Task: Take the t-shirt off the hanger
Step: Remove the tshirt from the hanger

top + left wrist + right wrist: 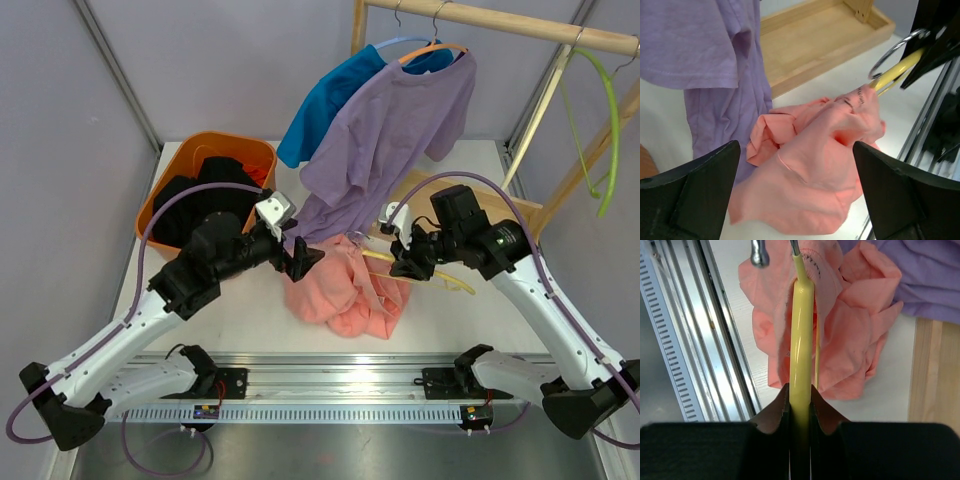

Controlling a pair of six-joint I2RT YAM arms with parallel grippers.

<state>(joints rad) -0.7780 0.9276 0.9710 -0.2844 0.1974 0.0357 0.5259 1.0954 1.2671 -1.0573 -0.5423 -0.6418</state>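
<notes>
A pink t-shirt (340,292) lies crumpled on the white table, below the hanging purple shirt. Its collar sits round a yellow hanger (445,279) close to the metal hook (759,254). My right gripper (408,265) is shut on the hanger's bare yellow arm (801,330) and holds it over the shirt (855,340). My left gripper (300,260) is open, its jaws wide apart just above the pink cloth (815,170), holding nothing. The hanger (896,68) and hook show at the upper right of the left wrist view.
A purple t-shirt (390,130) and a blue one (330,100) hang from the wooden rail (500,20); a green hanger (610,130) hangs at right. An orange basket (165,185) of black clothes stands at left. The rack's wooden base (815,45) lies behind.
</notes>
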